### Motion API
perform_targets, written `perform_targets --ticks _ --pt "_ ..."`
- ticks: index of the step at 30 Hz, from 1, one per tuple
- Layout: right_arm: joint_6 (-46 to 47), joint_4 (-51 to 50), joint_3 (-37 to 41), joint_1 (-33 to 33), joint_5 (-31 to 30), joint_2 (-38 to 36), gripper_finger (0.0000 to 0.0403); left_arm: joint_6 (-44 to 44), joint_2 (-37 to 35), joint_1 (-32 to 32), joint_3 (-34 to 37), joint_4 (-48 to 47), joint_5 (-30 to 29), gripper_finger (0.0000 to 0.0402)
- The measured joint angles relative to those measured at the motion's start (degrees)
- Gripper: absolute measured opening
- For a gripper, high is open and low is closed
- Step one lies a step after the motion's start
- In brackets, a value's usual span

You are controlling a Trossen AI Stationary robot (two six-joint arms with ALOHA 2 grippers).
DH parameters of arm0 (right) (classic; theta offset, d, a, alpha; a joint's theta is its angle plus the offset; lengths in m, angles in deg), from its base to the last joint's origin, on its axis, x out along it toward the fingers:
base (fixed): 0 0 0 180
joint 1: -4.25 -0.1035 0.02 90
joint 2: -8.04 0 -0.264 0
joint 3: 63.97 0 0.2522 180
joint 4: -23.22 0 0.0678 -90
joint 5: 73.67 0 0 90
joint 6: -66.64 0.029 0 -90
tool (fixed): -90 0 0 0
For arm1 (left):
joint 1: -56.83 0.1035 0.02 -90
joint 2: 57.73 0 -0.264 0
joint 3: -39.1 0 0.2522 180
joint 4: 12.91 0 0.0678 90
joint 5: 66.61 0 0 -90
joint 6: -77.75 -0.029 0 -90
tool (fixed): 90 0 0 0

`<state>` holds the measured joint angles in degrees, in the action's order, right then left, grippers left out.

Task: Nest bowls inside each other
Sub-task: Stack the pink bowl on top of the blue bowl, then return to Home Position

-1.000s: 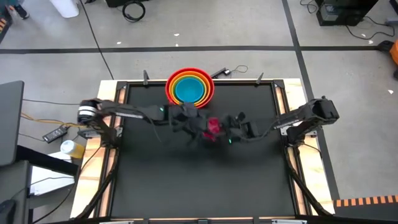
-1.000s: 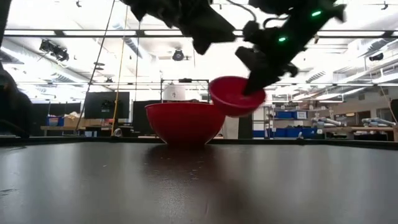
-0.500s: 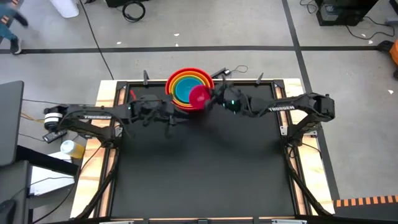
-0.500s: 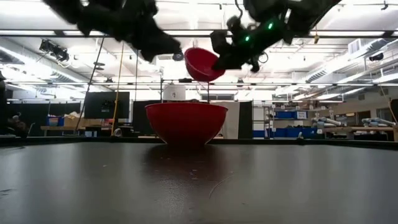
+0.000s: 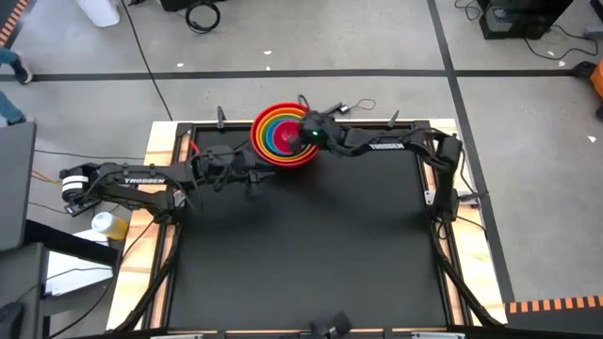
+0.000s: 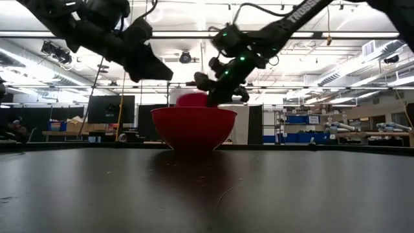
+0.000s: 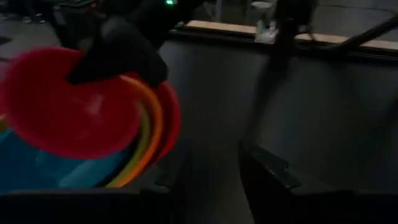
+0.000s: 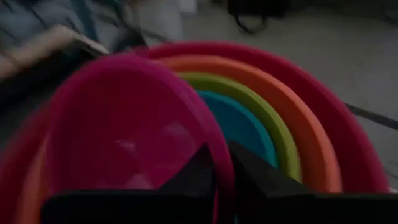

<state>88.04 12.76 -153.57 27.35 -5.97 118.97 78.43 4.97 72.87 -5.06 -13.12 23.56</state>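
From above, my right hand sits over the nested red, orange, green and blue glossy plastic bowls; its wrist shows it pinching the small pink plastic bowl's rim, tilted; I'd level it, then release; left hand beside, empty, parted.

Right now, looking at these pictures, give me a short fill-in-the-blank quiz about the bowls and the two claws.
1. The right claw is pinching the rim of the ____ bowl.
2. The biggest bowl in the stack, the outermost one, is ____.
3. The bowl directly under the pink one is ____.
4. The left claw sits beside the stack, holding ____.

Missing words: pink; red; blue; nothing
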Motion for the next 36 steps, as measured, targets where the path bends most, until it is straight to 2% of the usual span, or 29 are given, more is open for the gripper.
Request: perform_targets --ticks 5,7,12,14,19,23,27,30,34,36 --pt "-0.4 -13.8 -10.4 1.1 -0.5 4.9 0.0093 0.0 0.0 1.2 0.0 -4.4 -0.7 0.0135" --pt "-0.8 -14.9 -12.4 1.3 -0.5 6.0 0.0116 0.2 0.0 1.5 0.0 -6.0 -1.9 0.0135" --pt "-4.0 -15.7 -14.0 1.1 -0.3 5.4 0.0168 1.4 0.0 2.4 0.0 -13.0 -12.1 0.0135" --pt "-5.6 -17.0 -14.0 0.4 -0.7 4.2 0.0182 1.6 0.0 2.8 0.0 -14.3 -12.8 0.0135" --pt "-9.7 -24.1 -14.0 -2.3 -5.8 0.4 0.0191 1.6 0.0 2.9 0.0 -15.2 -12.8 0.0135" --pt "-10.6 -30.6 -14.0 -4.0 -6.4 -1.6 0.0186 1.6 0.0 3.1 0.0 -15.1 -12.8 0.0135" --pt "-9.2 -33.3 -9.3 -6.2 -6.6 -3.9 0.0185 1.3 -1.6 2.4 1.7 -13.0 -12.8 0.0135" --pt "-6.0 -31.7 -2.9 -8.3 -3.0 -7.8 0.0184 1.1 -5.7 2.1 4.8 -8.6 -11.8 0.0135" --pt "-5.8 -23.0 8.2 -11.9 -0.3 -16.2 0.0184 -0.4 -14.0 2.6 8.6 -3.9 -8.3 0.0135" --pt "-7.1 -17.7 13.9 -13.9 1.3 -21.3 0.0184 -2.2 -18.5 2.9 9.9 -3.3 -3.3 0.0135"
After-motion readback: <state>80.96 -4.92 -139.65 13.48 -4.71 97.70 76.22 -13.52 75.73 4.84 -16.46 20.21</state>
